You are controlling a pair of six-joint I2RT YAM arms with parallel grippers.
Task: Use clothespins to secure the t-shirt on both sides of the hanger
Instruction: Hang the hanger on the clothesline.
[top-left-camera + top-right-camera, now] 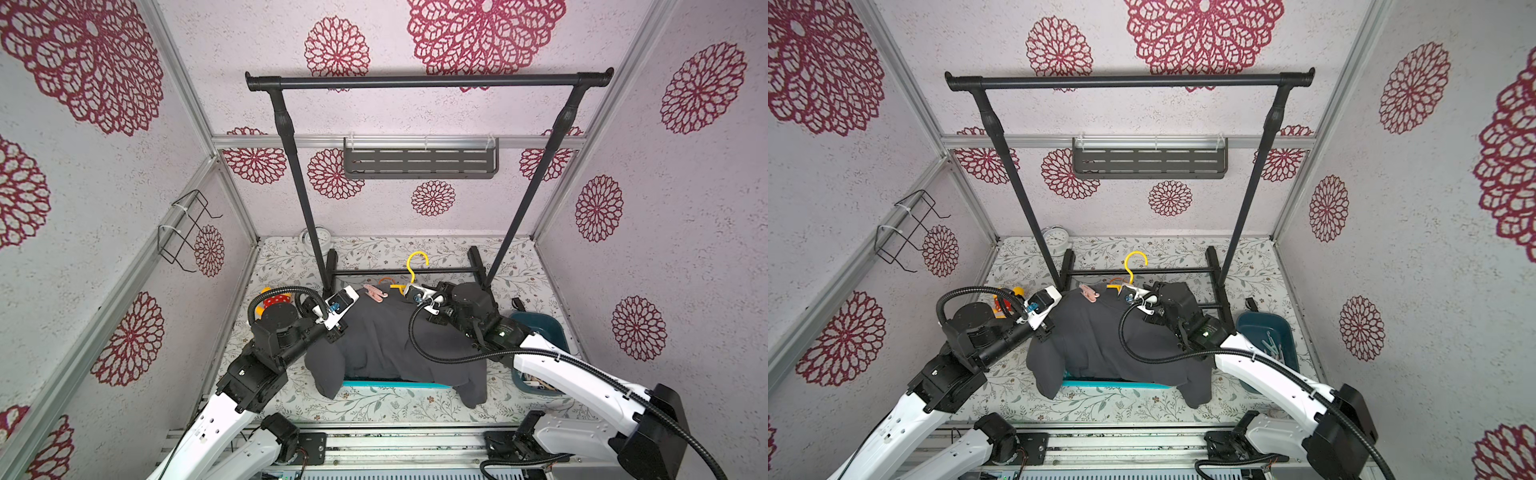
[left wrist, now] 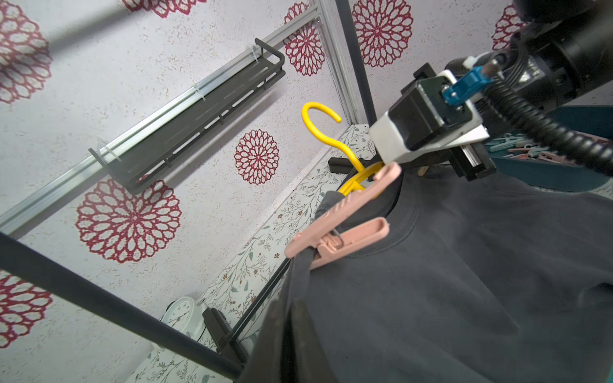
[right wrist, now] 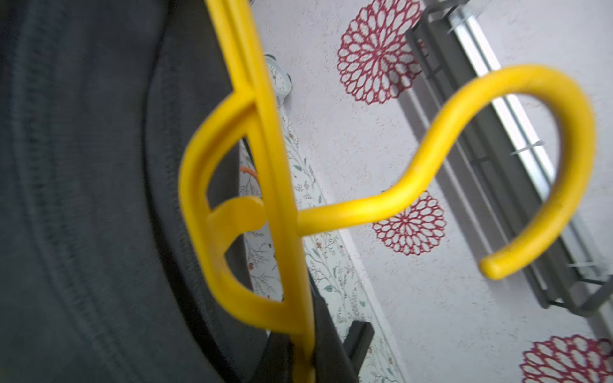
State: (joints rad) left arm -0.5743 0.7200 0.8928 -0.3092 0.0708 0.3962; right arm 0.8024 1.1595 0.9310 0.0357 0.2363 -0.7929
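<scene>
One pin on, left shoulder.
Your right gripper [image 1: 411, 293] clamps the yellow plastic hanger [image 3: 265, 165] at its neck. Left gripper [image 2: 290, 335]: barely open, pink plastic clothespin [image 2: 335, 228] just ahead on the dark grey t-shirt [image 1: 386, 340], mid-table [image 1: 374, 409]. Pastel clothespins [image 1: 1273, 343] lie in the teal bin [image 1: 1262, 316], right edge, nearer your right arm.

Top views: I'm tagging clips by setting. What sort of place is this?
Probably a mock laundry corner in a robot test booth: a garment rack, a grey t-shirt on a yellow hanger, and an aluminium frame.
</scene>
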